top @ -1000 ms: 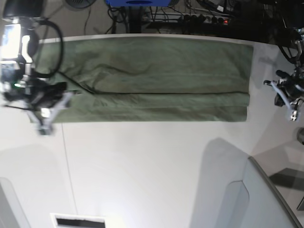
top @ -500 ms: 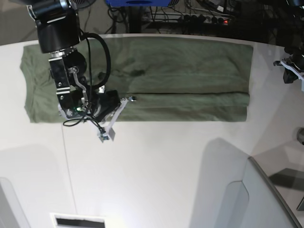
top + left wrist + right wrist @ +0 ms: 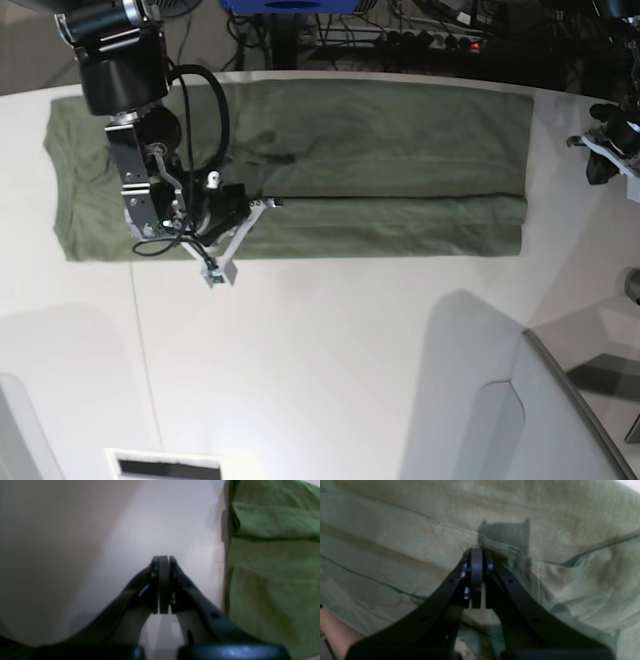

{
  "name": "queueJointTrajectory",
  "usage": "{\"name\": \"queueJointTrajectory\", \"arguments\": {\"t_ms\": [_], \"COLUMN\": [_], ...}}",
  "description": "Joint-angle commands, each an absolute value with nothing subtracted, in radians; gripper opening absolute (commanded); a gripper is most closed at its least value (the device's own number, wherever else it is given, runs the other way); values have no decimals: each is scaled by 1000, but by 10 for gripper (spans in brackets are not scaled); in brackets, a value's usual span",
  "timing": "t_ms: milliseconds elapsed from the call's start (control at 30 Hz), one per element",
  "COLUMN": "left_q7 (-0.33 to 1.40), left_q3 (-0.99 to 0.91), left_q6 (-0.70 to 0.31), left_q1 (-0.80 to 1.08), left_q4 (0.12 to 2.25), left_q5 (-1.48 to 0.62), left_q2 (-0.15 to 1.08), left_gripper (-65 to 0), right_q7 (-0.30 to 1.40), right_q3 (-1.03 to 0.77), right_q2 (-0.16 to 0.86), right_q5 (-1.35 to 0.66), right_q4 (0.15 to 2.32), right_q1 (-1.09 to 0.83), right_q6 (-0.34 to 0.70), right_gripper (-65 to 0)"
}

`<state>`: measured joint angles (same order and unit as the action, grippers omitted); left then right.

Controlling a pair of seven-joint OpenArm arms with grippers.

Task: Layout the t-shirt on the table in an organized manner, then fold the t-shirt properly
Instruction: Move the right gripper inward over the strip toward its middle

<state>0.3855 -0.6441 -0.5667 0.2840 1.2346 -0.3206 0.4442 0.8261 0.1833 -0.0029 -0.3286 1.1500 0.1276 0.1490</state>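
Swung in from the frame's left edge, the right tool [image 3: 262,207] now presses shut on the t-shirt [image 3: 400,150], pinning its fold seam to the desk [image 3: 330,350], while the left tool [image 3: 163,585] waits closed and empty off the cloth's right end.

The t-shirt [image 3: 380,160] is soft matt olive cloth, faintly creased, stitched seams showing. The table [image 3: 320,360] looks smooth, white, slightly sheeny. Right gripper [image 3: 477,555] reads as matt black plastic.

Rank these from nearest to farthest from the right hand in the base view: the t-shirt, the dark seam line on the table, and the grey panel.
1. t-shirt: directly under the right hand.
2. dark seam line: lower left on the table.
3. grey panel: far lower-right corner.
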Motion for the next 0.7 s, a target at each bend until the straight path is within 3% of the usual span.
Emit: {"name": "queueJointTrajectory", "arguments": {"t_ms": [0,300,467,667], "left_q7": [364,363,358,360], "left_q3": [-650,-585,-513,-481], "left_q6": [-562,-562,-562,-562], "left_q1": [282,286,263,223], "left_q4": [1248,1260,1260,1267], "left_q5": [-331,-338,-340,-332], "left_q2": [469,469,444,415], "left_gripper": [-650,-650,-650,-650], "right_q7": [826,888,905,911], "right_q3": [185,143,-24,53], "right_q2": [-5,44,64,73], "right_q5": [-325,-323,-323,-328], "right_q4": [1173,1544,1520,1498], "right_q1": [139,42,30,70], "right_q6": [148,139,101,99], "right_gripper": [-635,-635,-635,-635]}}
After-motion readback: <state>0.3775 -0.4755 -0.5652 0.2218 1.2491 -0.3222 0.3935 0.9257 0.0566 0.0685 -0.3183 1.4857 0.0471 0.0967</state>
